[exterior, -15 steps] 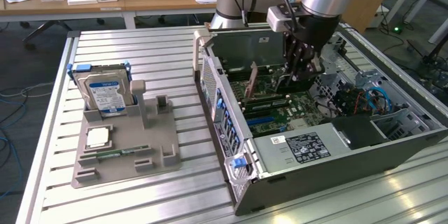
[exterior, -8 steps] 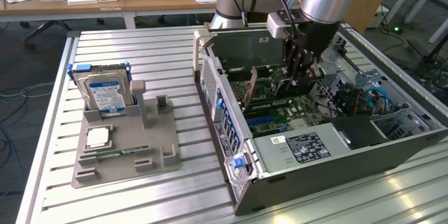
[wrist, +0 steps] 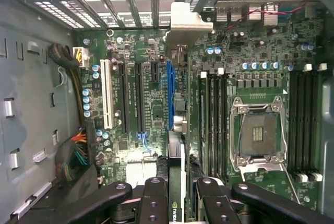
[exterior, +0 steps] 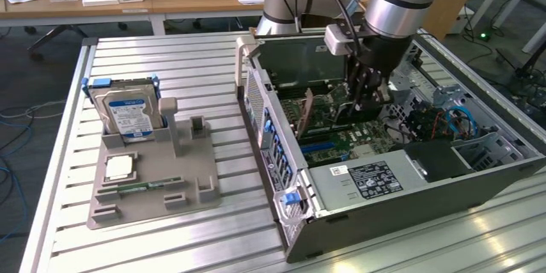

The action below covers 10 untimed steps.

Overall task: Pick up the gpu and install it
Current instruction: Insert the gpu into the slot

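Wrist view | fingers (wrist: 154, 198) are narrowed and clamped on gpu (wrist: 176, 211), held edge-on | gpu is lined over blue slot (wrist: 169, 93) inside case (exterior: 426, 212) | pick-up judged done; seating cannot be confirmed; release judged outstanding

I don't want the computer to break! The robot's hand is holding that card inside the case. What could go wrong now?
1. The hand grips the gpu edge-on over the motherboard. If it misses the blue slot, its edge might scrape the small parts beside the slot.
2. The card's metal bracket sits close to the case's back wall. It might catch there and tilt the card.
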Motion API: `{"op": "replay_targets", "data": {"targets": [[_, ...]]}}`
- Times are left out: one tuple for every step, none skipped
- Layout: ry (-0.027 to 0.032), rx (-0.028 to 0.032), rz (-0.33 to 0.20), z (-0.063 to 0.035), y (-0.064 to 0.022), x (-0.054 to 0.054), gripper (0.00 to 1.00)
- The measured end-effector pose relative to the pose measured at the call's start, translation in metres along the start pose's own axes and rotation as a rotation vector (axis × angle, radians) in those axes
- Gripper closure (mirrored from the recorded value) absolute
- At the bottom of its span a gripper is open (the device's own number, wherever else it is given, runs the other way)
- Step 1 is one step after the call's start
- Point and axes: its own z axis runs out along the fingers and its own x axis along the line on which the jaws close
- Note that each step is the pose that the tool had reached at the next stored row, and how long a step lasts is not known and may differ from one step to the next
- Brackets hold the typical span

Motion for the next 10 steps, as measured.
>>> {"op": "replay_targets", "data": {"targets": [[0.0, 0.0, 0.0, 0.0015, 0.0001, 0.0004, 0.74], [0.0, 0.0, 0.0, 0.0027, 0.0002, 0.0006, 0.74], [-0.0001, 0.0001, 0.0, 0.0033, 0.0002, 0.0007, 0.74], [0.0003, -0.0001, 0.0, 0.0035, 0.0002, 0.0007, 0.74], [0.0004, -0.0001, 0.0, 0.0036, 0.0002, 0.0007, 0.74], [0.0, 0.0, 0.0, 0.0041, 0.0004, 0.0007, 0.74], [0.0, 0.0001, 0.0, 0.0043, 0.0009, 0.0008, 0.74], [0.0001, 0.0, 0.0, 0.0046, 0.0016, 0.0009, 0.74], [0.0001, 0.0, 0.0, 0.0048, 0.0024, 0.001, 0.74], [0.0, 0.0, 0.0, 0.005, 0.0033, 0.0011, 0.74]]}}
